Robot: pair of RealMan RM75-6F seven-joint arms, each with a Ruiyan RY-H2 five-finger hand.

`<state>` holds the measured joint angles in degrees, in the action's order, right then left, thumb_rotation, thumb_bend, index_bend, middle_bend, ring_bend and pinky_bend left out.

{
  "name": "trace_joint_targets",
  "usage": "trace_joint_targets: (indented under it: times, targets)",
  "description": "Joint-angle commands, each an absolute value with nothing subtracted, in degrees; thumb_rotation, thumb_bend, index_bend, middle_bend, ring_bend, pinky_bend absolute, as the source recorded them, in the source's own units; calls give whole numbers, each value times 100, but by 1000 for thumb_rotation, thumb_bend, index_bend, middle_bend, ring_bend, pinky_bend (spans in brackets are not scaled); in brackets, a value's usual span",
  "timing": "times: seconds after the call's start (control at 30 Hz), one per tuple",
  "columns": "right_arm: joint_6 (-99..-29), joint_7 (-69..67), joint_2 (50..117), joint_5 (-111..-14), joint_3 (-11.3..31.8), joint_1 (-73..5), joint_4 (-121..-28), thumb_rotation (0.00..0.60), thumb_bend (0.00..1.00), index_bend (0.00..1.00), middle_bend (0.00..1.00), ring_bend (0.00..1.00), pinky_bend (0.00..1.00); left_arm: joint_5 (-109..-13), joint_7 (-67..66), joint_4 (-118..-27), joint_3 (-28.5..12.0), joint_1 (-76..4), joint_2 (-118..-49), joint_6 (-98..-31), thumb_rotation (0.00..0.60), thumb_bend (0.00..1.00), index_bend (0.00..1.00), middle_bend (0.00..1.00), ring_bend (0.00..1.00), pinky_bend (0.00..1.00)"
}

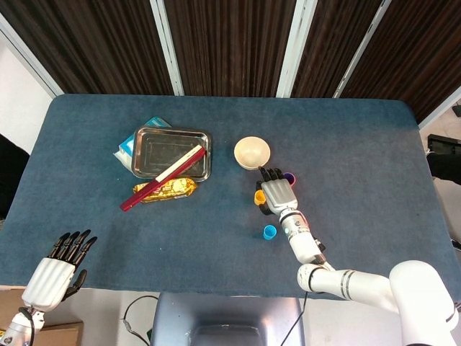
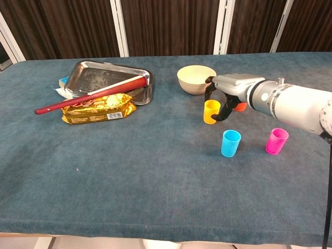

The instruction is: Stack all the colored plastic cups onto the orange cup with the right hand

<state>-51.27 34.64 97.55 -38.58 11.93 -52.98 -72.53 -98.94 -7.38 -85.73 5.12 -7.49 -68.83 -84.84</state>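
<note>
While the left hand (image 1: 52, 277) is held with its fingers spread and nothing in them off the near-left edge of the bench (image 1: 360, 144), the right hand (image 2: 228, 92) is curled around the yellow cup (image 2: 210, 111), with fingers seen on both sides of it in the chest view; whether the cup is actually gripped or only enclosed cannot be told. The yellow cup is stood upright on the blue cloth, just in front of the cream bowl (image 2: 196, 79). The orange cup (image 2: 239, 106) is largely hidden behind the right hand in the chest view, only a sliver of it being visible; in the head view a purple rim (image 1: 289, 177) is seen at that spot, just beside the hand, so a purple cup appears to be nested in the orange one. The blue cup (image 2: 231, 143) and the pink cup (image 2: 276, 141) are stood upright nearer the front edge, apart from each other and from the hand. To the left, a metal tray (image 2: 93, 78) is seen with a red-handled utensil (image 2: 88, 95) laid across its rim and over a gold snack packet (image 2: 97, 109).
</note>
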Motion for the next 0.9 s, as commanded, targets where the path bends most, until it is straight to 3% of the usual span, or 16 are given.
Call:
trace_joint_targets:
  times: [0.03, 0.3, 0.63, 0.9]
  targets:
    - [-5159, 3478, 9790, -3848, 1206, -5306, -7224, 600, 473, 522, 0, 0, 0, -9898, -730, -8575, 513, -742, -6877, -8497, 600, 505, 0, 0, 0, 93]
    - [-5258, 3462, 9778, -3863, 1261, -5280, -7266, 600, 485, 573, 0, 0, 0, -9905, -714, -8570, 512, -737, -6869, -8509, 600, 505, 0, 0, 0, 93]
    - [-5750, 3035, 9065, -4051, 1674, -5012, -7806, 600, 486, 571, 0, 0, 0, -9912, -736, -8580, 514, -730, -6875, -8515, 600, 505, 0, 0, 0, 93]
    - [-5598, 3061, 8883, -3825, 1622, -4920, -7597, 600, 485, 571, 0, 0, 0, -9902, -783, -8586, 510, -751, -6905, -8457, 600, 505, 0, 0, 0, 93]
